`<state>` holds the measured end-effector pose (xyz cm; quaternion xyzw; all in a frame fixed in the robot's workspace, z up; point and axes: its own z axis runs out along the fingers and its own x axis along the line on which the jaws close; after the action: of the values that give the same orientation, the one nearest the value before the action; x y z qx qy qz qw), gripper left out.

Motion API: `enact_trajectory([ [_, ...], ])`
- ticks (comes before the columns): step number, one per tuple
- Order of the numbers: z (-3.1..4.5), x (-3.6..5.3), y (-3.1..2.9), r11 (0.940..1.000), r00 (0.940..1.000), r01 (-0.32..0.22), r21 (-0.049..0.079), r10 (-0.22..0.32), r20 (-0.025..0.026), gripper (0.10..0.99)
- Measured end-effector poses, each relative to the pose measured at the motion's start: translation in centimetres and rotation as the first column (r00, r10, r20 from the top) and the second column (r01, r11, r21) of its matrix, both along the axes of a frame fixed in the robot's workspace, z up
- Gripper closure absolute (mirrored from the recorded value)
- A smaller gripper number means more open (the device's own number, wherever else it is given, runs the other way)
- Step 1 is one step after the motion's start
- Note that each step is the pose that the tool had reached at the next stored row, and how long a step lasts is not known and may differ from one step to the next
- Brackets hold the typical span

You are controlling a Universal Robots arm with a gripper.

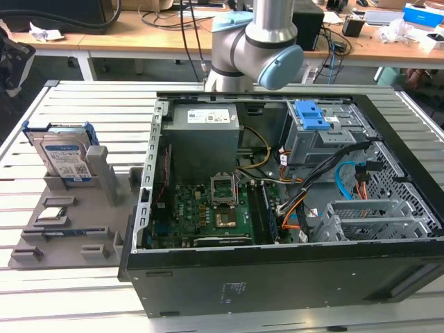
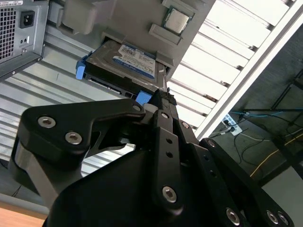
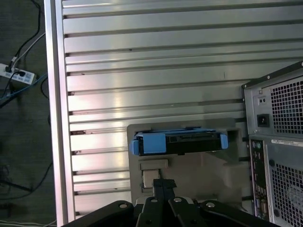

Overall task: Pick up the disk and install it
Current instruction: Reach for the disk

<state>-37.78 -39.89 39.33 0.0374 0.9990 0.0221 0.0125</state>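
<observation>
The disk (image 1: 62,156) stood on edge in the grey holder (image 1: 104,173) on the tabletop (image 1: 69,97). In the exterior view it lay at 9 o'clock of the case (image 1: 277,284), with its long axis running 9-to-3 and its label toward 6 o'clock. In both wrist views the jaws appeared pressed together and empty. The disk lay ahead of their tips, apart, with its long axis crosswise to them.

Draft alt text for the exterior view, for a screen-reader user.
The disk stands on edge in a grey holder on the slatted table, at the exterior view's left, untouched. Beside it, an open computer case lies on its side, motherboard exposed, with the robot arm behind it.
</observation>
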Motion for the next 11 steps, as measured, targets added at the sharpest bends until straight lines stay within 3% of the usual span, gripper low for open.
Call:
enact_trajectory([
  [6,0.00,-1.32,0.00,1.0000,1.0000,0.000,0.000,0.000,0.0000,0.980],
  [11,0.00,-1.40,0.00,1.0000,1.0000,0.000,0.000,0.000,0.0000,0.980],
])
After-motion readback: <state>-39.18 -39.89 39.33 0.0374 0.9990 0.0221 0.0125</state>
